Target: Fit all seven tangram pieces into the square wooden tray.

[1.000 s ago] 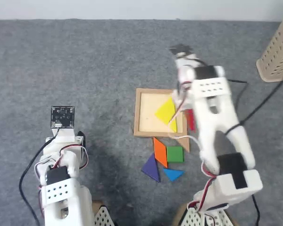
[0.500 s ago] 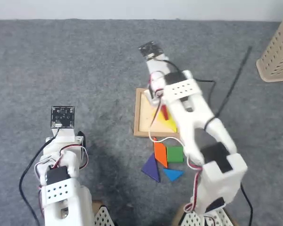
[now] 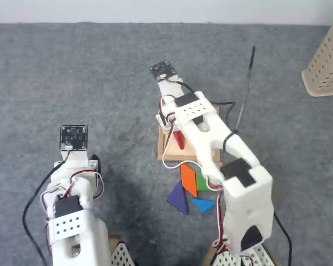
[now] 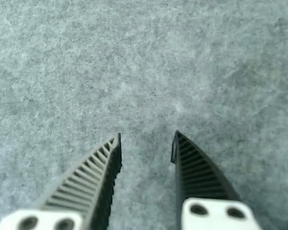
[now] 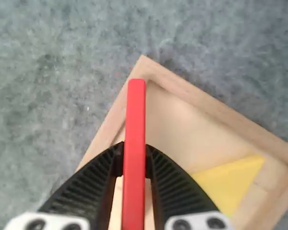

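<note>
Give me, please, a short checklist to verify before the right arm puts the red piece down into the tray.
1. Grip on the red piece: ok; the right jaws are shut on it.
2. Position: ok; it hangs over a corner of the tray.
3. Room in that corner: ok; the yellow piece lies away from it.
4. Piece lying flat: not ok; it stands on edge.
5. Left jaws out of the way: ok; open over bare carpet.
6. All seven pieces located: cannot tell; with the orange piece, green piece, purple piece and blue piece outside the tray, I count six.
</note>
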Robot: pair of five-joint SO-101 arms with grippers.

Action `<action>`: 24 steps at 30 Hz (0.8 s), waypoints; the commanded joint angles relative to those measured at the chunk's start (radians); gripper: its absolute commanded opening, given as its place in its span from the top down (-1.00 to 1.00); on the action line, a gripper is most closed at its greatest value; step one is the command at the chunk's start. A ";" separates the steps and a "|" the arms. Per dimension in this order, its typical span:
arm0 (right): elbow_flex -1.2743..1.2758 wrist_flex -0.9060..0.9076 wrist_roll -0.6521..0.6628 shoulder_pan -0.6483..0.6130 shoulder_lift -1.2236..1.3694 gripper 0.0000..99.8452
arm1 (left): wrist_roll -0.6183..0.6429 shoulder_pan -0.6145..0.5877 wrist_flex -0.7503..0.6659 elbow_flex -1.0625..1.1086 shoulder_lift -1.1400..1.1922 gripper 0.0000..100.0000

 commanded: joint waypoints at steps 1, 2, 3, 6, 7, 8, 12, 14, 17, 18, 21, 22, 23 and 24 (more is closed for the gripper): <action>-0.092 -0.005 -0.011 0.059 0.010 0.99 | -0.006 -0.005 -0.026 -0.004 -0.020 0.66; -0.104 0.007 -0.011 0.076 0.022 0.99 | -0.006 -0.005 -0.026 -0.004 -0.020 0.66; -0.115 0.018 -0.011 0.094 0.028 0.99 | -0.006 -0.005 -0.026 -0.004 -0.020 0.66; -0.135 0.036 -0.011 0.137 0.041 0.99 | -0.006 -0.005 -0.026 -0.004 -0.020 0.66; -0.135 0.036 -0.011 0.150 0.042 0.99 | -0.006 -0.005 -0.026 -0.004 -0.020 0.66; -0.135 0.036 -0.009 0.160 0.042 0.99 | -0.006 -0.005 -0.026 -0.004 -0.020 0.66; -0.137 0.050 -0.009 0.179 0.031 0.99 | -0.006 -0.005 -0.026 -0.004 -0.020 0.66; -0.160 0.073 -0.009 0.166 0.022 0.99 | -0.006 -0.005 -0.026 -0.004 -0.020 0.66; -0.173 0.104 -0.005 0.136 -0.007 0.99 | -0.006 -0.005 -0.026 -0.004 -0.020 0.66; -0.172 0.110 -0.003 0.130 -0.021 0.99 | -0.006 -0.005 -0.026 -0.004 -0.020 0.66; -0.172 0.148 0.054 0.108 -0.062 0.99 | -0.006 -0.005 -0.026 -0.004 -0.020 0.66; -0.172 0.168 0.114 0.099 -0.076 0.99 | -0.006 -0.005 -0.026 -0.004 -0.020 0.66; -0.172 0.191 0.181 0.090 -0.093 0.99 | -0.006 -0.005 -0.026 -0.004 -0.020 0.66; -0.172 0.217 0.250 0.082 -0.108 0.99 | -0.006 -0.005 -0.026 -0.004 -0.020 0.66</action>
